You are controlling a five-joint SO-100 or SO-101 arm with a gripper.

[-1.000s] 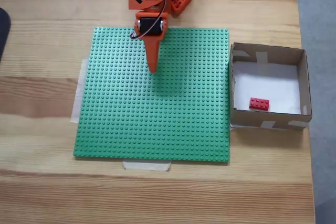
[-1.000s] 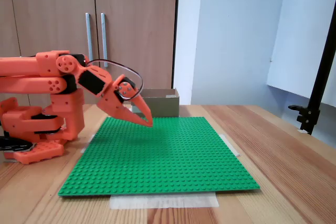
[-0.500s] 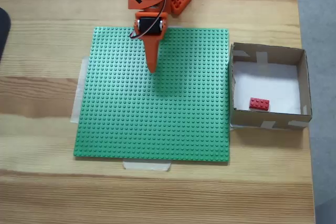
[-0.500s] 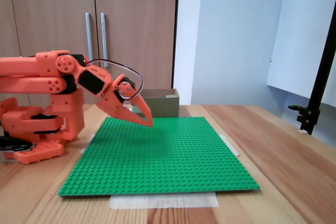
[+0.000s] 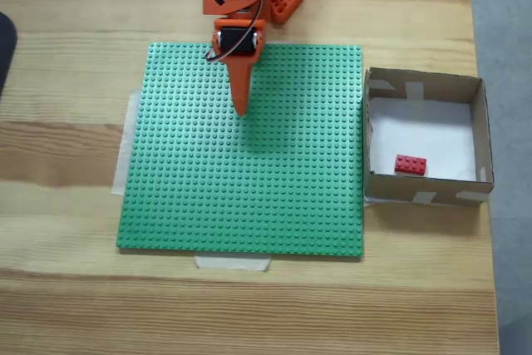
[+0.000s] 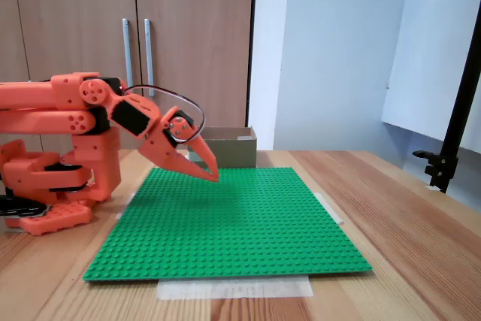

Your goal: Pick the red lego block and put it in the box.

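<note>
The orange plastic pincer [image 5: 242, 110] hangs over the far half of the flat green studded baseplate [image 5: 241, 189], its two tapered fingers drawn together into one point with nothing between them; in the side-on fixed view the tip [image 6: 213, 176] slopes down and sits just above the studs without plainly touching them. Behind it the orange printed arm [image 6: 68, 110] folds back low toward its base at the bench edge.

In the top-down fixed view, the small red rectangular studded brick [image 5: 411, 165] lies well apart from the pincer, off to the right and a little nearer the camera. It rests on the white bottom of the shallow square brown cardboard box [image 5: 480, 130], close to the near wall, with its long axis running left to right, roughly parallel to that wall. The brick being inside the box already, the task looks finished, and no further reach seems called for.

The box stands just beside the baseplate's right edge, its matte walls patched with pale tape. The baseplate is a dense grid of glossy studs, held down by strips of pale tape at its left and near edges on the light-grained wooden bench [image 5: 75, 305].
</note>
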